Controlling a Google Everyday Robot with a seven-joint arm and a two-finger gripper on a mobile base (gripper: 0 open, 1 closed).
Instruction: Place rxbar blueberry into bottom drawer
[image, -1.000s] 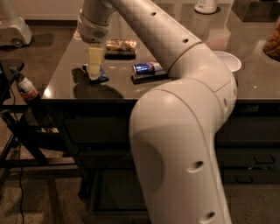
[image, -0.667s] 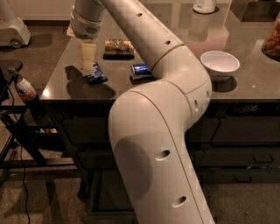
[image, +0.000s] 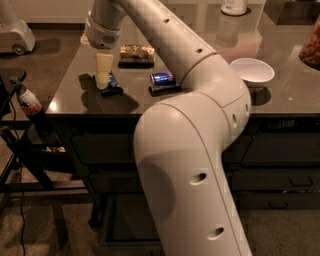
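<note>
One light, flat rxbar blueberry (image: 113, 80), likely slippery in its wrapper, lies on the countertop (image: 70, 95) at upper left, directly beneath the gripper (image: 102, 84), which is open; pinching across its narrow edges seems safest.

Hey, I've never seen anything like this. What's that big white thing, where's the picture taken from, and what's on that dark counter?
The big white shape is a robot's arm, reaching over a dark counter. There is one view, looking down along the arm; where the camera sits I cannot say. Its hand, the grasping part, is open above a small dark-blue snack bar. It is not gripping the bar. Also there: a blue drink can on its side, a brownish snack packet and a white bowl.
</note>
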